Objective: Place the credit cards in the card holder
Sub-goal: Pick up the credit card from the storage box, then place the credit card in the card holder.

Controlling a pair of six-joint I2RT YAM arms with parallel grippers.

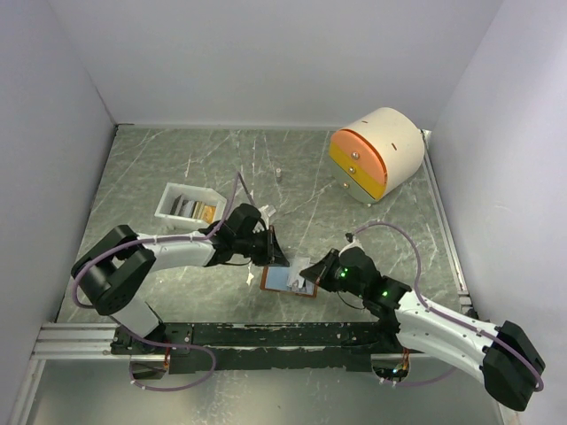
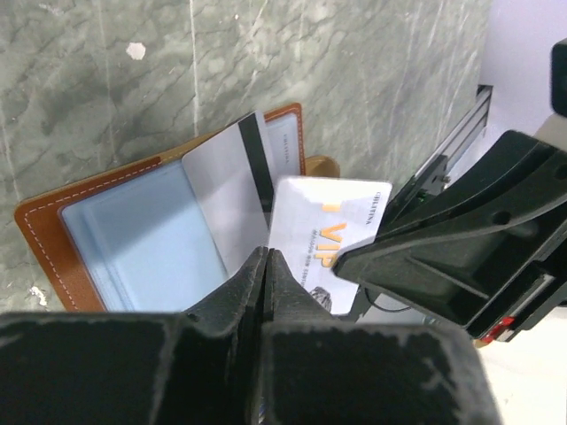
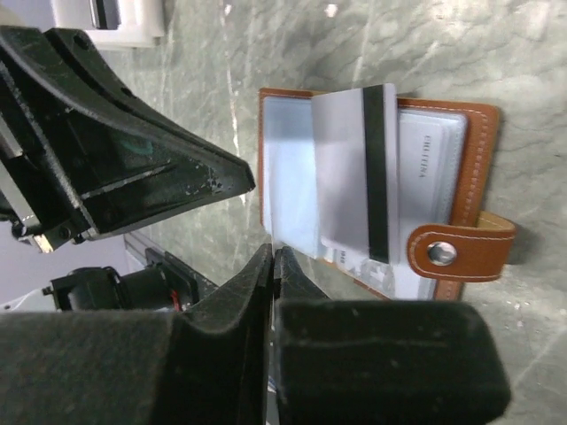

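Rust-brown leather with pale stitching, the card holder (image 1: 276,281) lies open on the green marbled table (image 1: 177,159), just ahead of the arm bases and between the two grippers. Its pale blue-grey pockets face up and its snap strap (image 3: 443,254) sticks out sideways. A silver-grey card (image 2: 221,199) with a black stripe lies slanted across the pockets. A pale card marked VIP (image 2: 323,226) is held up above the holder.

The left gripper (image 2: 266,258) has its fingers pressed together, tips at the silver card's corner. The right gripper (image 3: 272,255) is likewise closed, holding the VIP card.

Beyond the left arm, a white tray (image 1: 168,200) holds several more cards (image 1: 193,209). A cream-and-orange drawer unit (image 1: 390,142) stands at the far right.
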